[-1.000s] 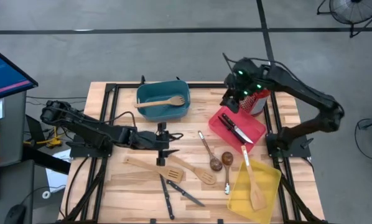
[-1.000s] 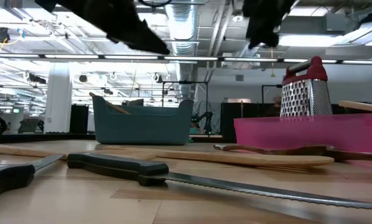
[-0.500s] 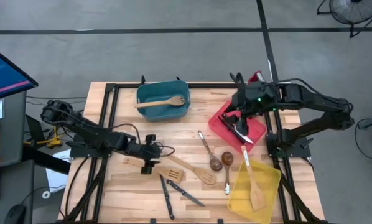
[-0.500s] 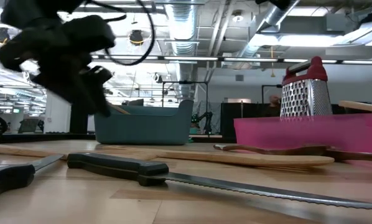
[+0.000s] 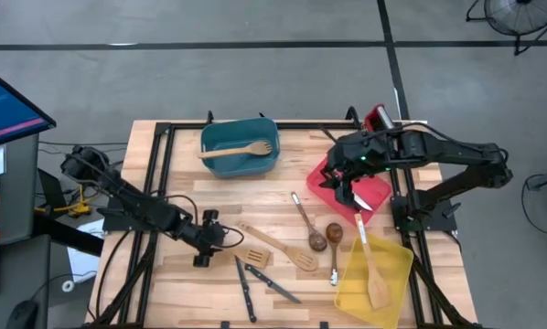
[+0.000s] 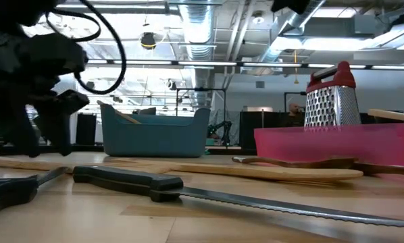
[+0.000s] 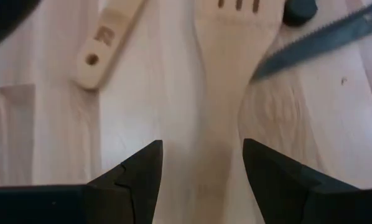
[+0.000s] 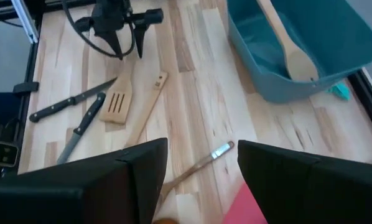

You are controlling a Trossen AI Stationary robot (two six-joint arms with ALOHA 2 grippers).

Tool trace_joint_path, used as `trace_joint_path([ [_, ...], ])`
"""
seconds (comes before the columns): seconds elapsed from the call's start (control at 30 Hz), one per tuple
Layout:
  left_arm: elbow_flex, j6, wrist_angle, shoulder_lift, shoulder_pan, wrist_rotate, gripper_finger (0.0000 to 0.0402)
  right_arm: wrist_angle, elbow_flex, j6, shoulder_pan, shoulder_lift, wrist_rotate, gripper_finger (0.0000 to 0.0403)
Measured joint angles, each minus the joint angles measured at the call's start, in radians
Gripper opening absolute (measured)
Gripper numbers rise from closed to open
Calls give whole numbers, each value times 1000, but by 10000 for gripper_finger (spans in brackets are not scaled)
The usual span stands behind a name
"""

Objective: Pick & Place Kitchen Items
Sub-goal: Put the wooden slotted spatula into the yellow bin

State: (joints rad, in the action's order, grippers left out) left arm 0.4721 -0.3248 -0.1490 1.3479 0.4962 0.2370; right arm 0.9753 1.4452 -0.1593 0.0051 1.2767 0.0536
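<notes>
The left gripper (image 5: 203, 253) hangs low over the front-left part of the surface (image 5: 164, 183), jaws spread and pointing down. Between the jaw tips, seen from the left wrist, lies the flat handle of the slotted wooden turner (image 7: 226, 93), its long axis running straight away from the jaws and its slotted blade at the far end. Whether the jaws touch it cannot be told. From above, this turner (image 5: 246, 253) lies roughly left to right, its blade toward the table's middle. Just beside it lie a wooden spatula (image 5: 278, 247), angled toward the right front, and two black-handled knives (image 5: 260, 285) nearer the front edge.

The right gripper (image 5: 347, 178) hovers over the red bin (image 5: 321, 187), jaws spread and empty, above a knife (image 5: 348, 196) lying in that bin. A wooden spoon (image 5: 237, 151) rests across the teal bin (image 5: 214, 164), and another spatula (image 5: 372, 270) lies lengthwise in the yellow bin (image 5: 397, 274).
</notes>
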Motion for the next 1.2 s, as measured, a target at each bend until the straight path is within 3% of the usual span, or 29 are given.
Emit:
trace_joint_path([
  [0.37, -131, -56, 137, -4, 17, 8, 196, 21, -2, 0, 0, 70, 0, 205],
  [0.73, -143, -57, 124, -6, 17, -8, 34, 19, -2, 0, 0, 66, 0, 205],
  [0.97, -146, -74, 142, -9, 16, -18, 34, 19, -2, 0, 0, 66, 0, 205],
  [1.2, -153, -81, 123, -114, 13, -61, 33, 19, -2, 0, 0, 66, -2, 205],
])
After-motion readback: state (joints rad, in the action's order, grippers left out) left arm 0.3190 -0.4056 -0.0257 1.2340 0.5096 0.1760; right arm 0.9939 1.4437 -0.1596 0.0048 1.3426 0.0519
